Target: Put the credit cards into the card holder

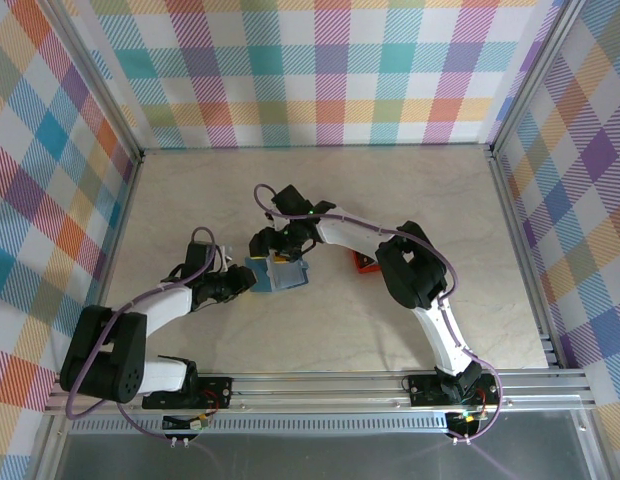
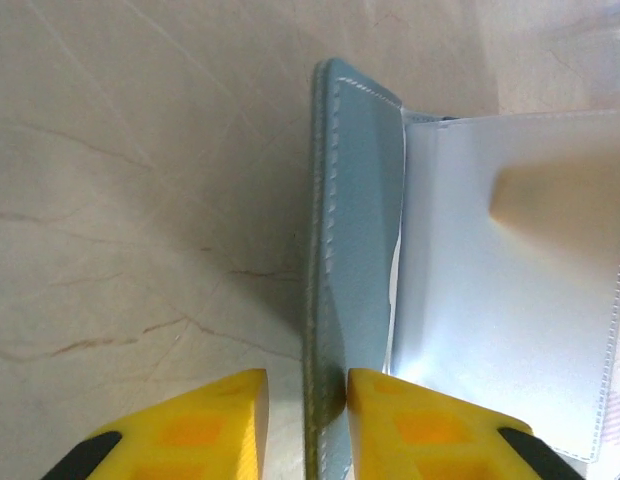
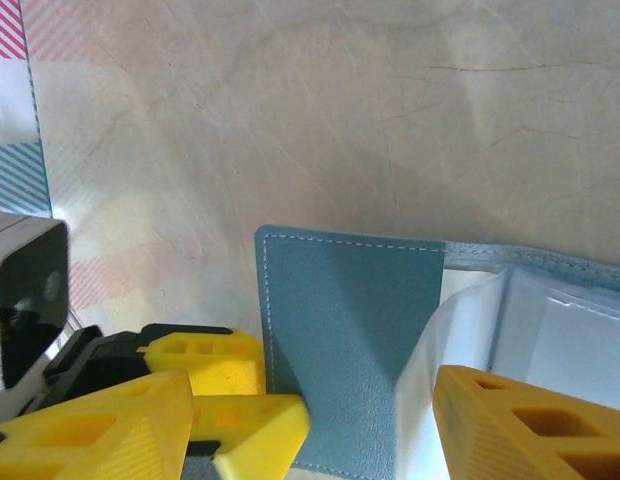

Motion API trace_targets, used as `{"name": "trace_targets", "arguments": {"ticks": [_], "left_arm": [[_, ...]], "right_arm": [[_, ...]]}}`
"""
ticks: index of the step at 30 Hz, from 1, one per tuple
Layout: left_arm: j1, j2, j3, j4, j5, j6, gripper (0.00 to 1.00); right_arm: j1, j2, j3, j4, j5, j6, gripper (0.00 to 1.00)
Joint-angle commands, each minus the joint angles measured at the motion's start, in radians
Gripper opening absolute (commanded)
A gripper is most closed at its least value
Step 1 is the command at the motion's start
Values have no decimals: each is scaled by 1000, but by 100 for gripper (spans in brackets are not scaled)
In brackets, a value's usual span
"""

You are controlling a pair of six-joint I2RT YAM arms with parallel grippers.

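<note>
From above, we see the card holder (image 1: 283, 274) lying open on the marbled table (image 1: 390, 200), near the middle and a little to the left; the left gripper (image 1: 242, 281) reaches it from the holder's left edge, and the right gripper (image 1: 278, 250) hangs over its far side, just beside the left one; a small red tray (image 1: 364, 263) sits to the right of the holder, partly under the right arm; from this height we cannot tell how either pair of jaws stands.

In the left wrist view, we look along the holder's blue cover, which stands up on edge between the two yellow fingers (image 2: 190, 432); the jaws are slightly spread; the right-hand finger lies against the cover, while a narrow strip of table shows between the cover and the left-hand finger; the pale clear pockets spread off to the right.

In the right wrist view, we find the right gripper's jaws spread wide, with the teal cover flap and the clear pockets between them; we cannot tell whether either finger touches the holder; the left gripper's yellow fingers sit at the flap's left edge, one on each side of it.
</note>
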Motion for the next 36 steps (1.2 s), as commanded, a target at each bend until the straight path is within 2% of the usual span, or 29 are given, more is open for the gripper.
{"name": "trace_targets", "arguments": {"ticks": [1,8,15,25,36], "left_arm": [[10,-80,34,-126,-37,13,29],[23,-224,27,-298,-66,-18,32],[28,-322,-8,-336,-69,-65,31],[27,-328,-32,-307,-60,-62,31],[28,-314,-8,-281,-45,-36,31]], "right_arm": [[13,22,27,1,-35,16,64],[21,70,45,44,-75,45,65],[27,117,62,91,-95,64,65],[27,141,26,122,-92,79,65],[25,36,37,106,-58,52,66]]}}
